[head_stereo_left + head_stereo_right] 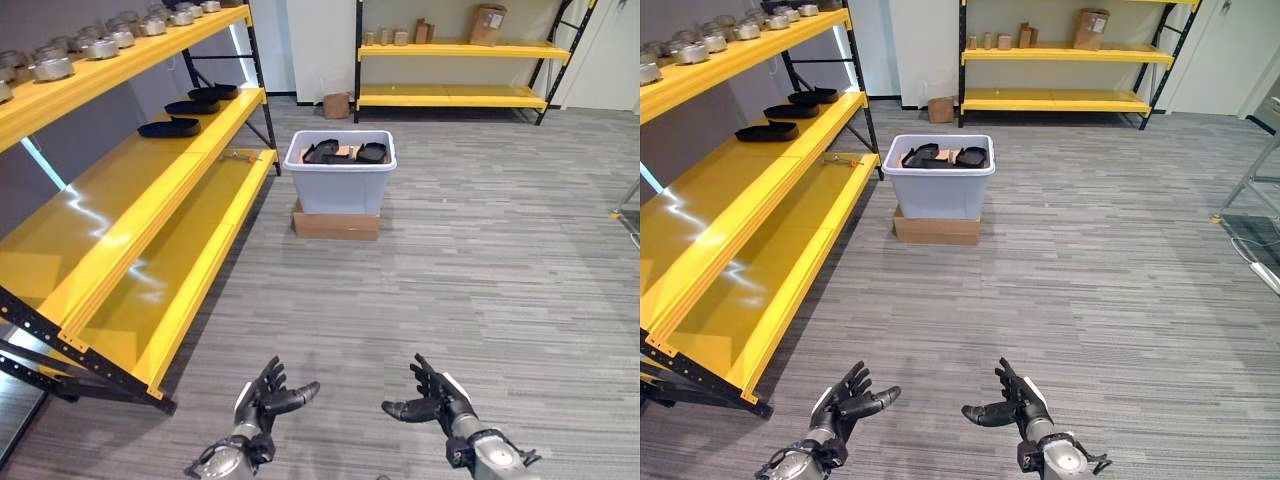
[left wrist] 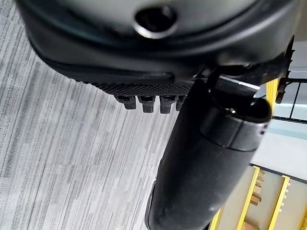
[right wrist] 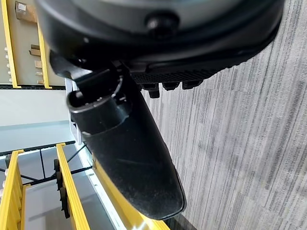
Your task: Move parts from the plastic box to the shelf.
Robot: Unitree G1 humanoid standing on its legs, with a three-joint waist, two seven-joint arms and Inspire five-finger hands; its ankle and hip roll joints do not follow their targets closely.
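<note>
Both dark hands, left hand [image 1: 262, 400] and right hand [image 1: 432, 398], hover empty (fingers relaxed, spread) well short of the grey plastic box [image 1: 340, 180] beside the yellow metal shelf [image 1: 150, 190].

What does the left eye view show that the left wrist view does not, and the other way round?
Left eye view alone: the plastic box of dark parts on a cardboard box, and the right hand. Left wrist view alone: the left hand from very close, its thumb beside the fingertips. Both: the left hand, grey carpet and yellow shelving.

Both hands [image 1: 262, 400] [image 1: 436, 398] low, empty, fingers relaxed
</note>
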